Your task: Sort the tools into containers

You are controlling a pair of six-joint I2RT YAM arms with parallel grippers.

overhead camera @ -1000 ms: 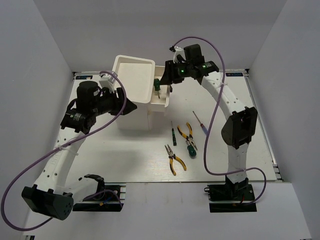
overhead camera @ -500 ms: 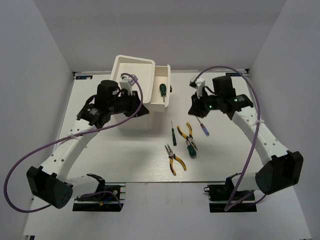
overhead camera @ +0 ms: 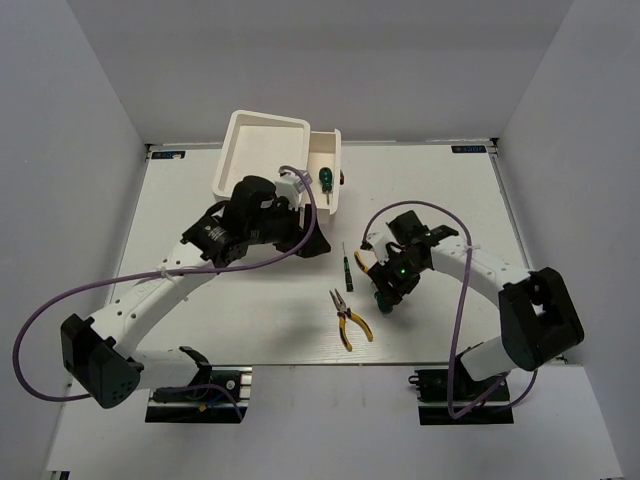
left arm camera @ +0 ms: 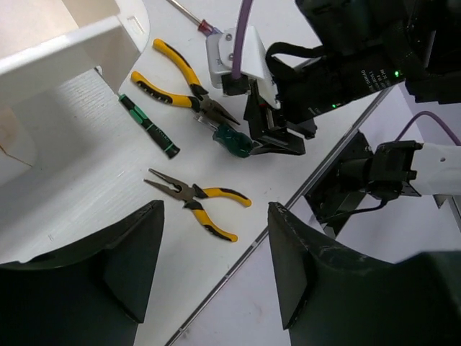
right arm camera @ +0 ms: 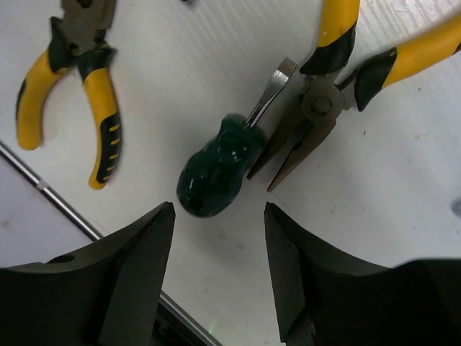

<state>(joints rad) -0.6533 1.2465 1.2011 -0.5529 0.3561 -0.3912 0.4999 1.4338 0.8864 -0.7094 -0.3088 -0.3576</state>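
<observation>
While R pincer [right arm camera: 218, 216] is hovering, jaws apart, over green screwdriver [right arm camera: 215, 174] on table [right arm camera: 180, 86], L pincer [left arm camera: 215, 210] is hanging apart too.

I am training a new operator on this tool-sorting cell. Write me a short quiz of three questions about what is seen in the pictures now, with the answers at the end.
1. True or false: the right end effector is shut on the stubby green screwdriver.
2. What lies in the open drawer? A) a hammer B) a green-handled screwdriver C) nothing
3. Fill the gap: the left end effector holds ____.
Key: 1 false, its jaws stand open over the tool; 2 B; 3 nothing, its jaws are open.
</observation>
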